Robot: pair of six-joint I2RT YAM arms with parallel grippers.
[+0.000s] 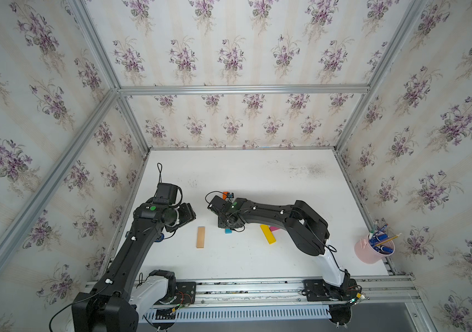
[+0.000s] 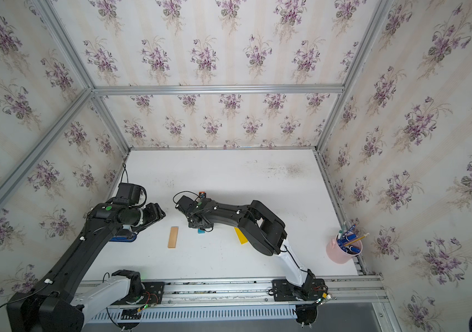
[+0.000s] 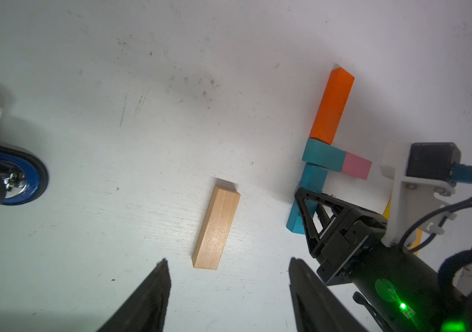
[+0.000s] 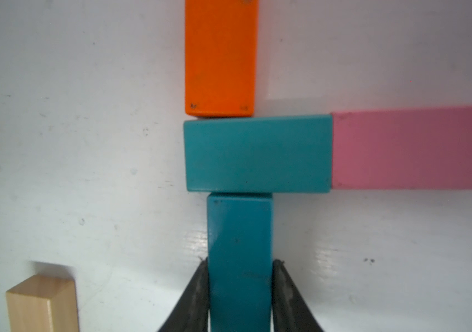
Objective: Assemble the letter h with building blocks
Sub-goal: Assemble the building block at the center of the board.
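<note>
In the right wrist view an orange block (image 4: 220, 57), a short teal block (image 4: 257, 153) lying crosswise and a long teal block (image 4: 239, 244) lie end to end in a line. A pink block (image 4: 416, 148) butts against the short teal one's end. My right gripper (image 4: 240, 263) is shut on the long teal block, one finger pressed against each long side. A plain wooden block (image 3: 217, 227) lies apart on the white table. My left gripper (image 3: 229, 260) hovers just short of its near end, open and holding nothing.
A yellow block (image 1: 268, 234) and a magenta one (image 1: 273, 229) lie partly under the right arm. A pink cup of pens (image 1: 370, 253) stands at the table's right edge. A blue-rimmed round object (image 3: 25, 178) sits by the left arm.
</note>
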